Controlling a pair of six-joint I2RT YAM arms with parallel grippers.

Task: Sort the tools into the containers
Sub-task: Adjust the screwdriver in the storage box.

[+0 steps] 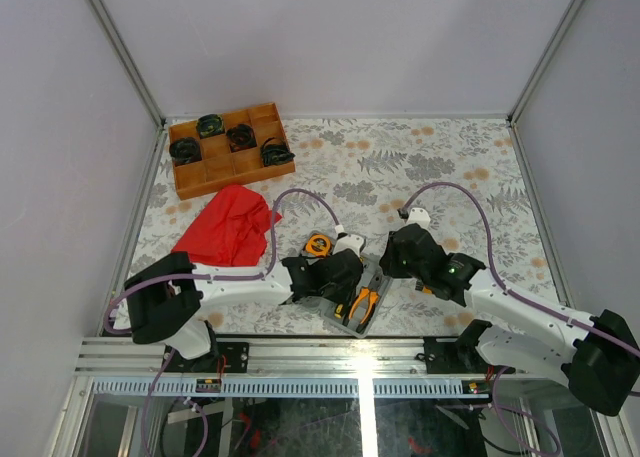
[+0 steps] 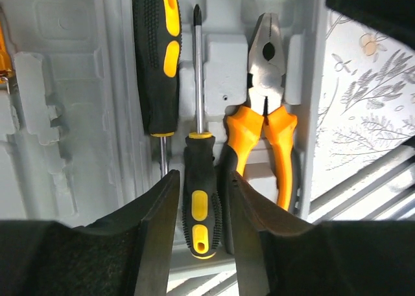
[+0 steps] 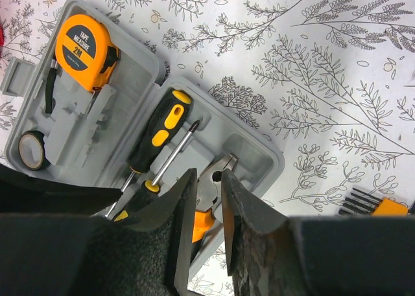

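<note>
The grey tool case (image 2: 58, 63) lies open at the table's near edge (image 1: 337, 315). In its recesses lie two black-and-yellow screwdrivers (image 2: 155, 63) (image 2: 201, 208), orange-handled pliers (image 2: 266, 108) and an orange tape measure (image 3: 84, 43). My left gripper (image 2: 204, 177) is open, its fingers close on either side of the lower screwdriver's handle, with thin gaps showing. My right gripper (image 3: 209, 179) is narrowly open and empty, hovering over the pliers' head (image 3: 217, 173). A small orange-and-black piece (image 3: 373, 206) lies on the table to the right of the case.
A brown wooden tray (image 1: 181, 182) holding black coiled bundles stands at the back left. A red cloth (image 1: 230, 222) lies in front of it. A black tape roll (image 3: 31, 150) sits in the case's left end. The metal rail runs along the near edge.
</note>
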